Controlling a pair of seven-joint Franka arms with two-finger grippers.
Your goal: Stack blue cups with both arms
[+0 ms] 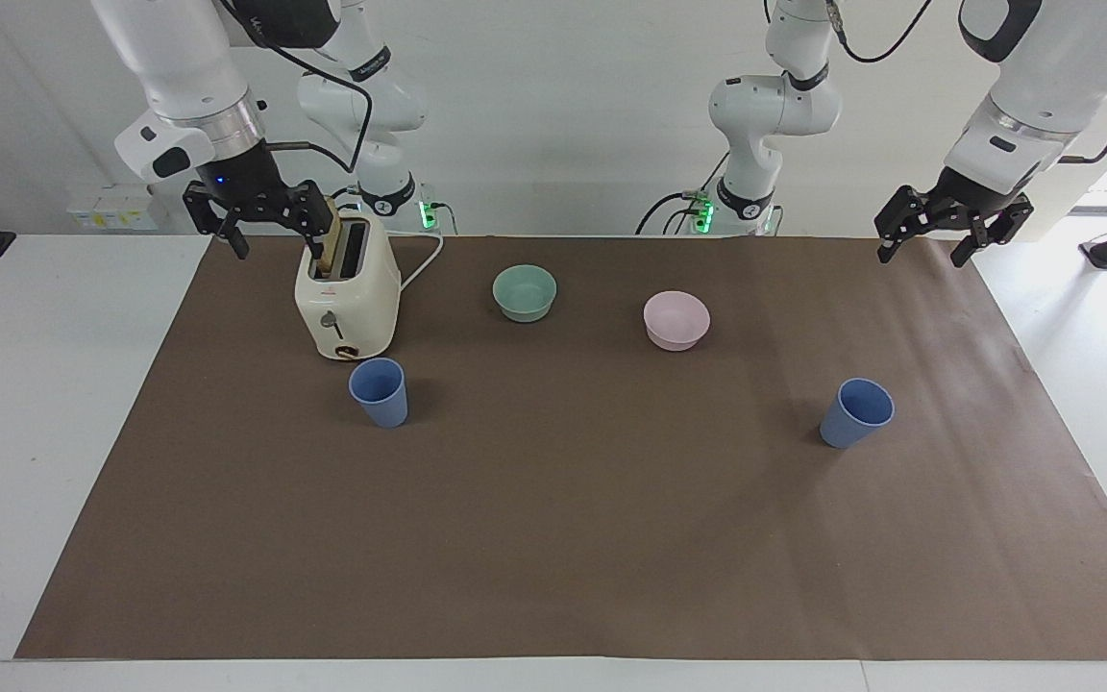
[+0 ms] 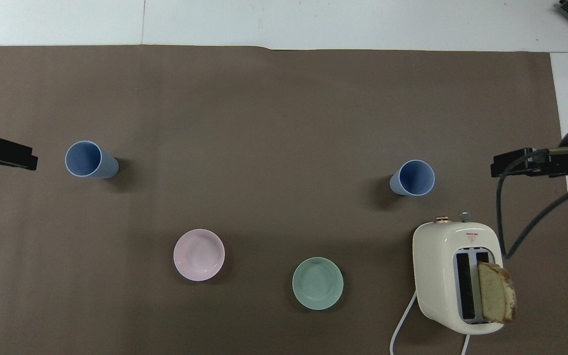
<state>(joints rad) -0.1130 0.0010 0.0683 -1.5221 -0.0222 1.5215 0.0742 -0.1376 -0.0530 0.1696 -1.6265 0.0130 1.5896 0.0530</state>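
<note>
Plain periwinkle-blue cups (image 1: pixel 380 392), mint bowl (image 1: pixel 525 292), pink bowl (image 1: pixel 676 320), cream toaster (image 1: pixel 346 294).
</note>
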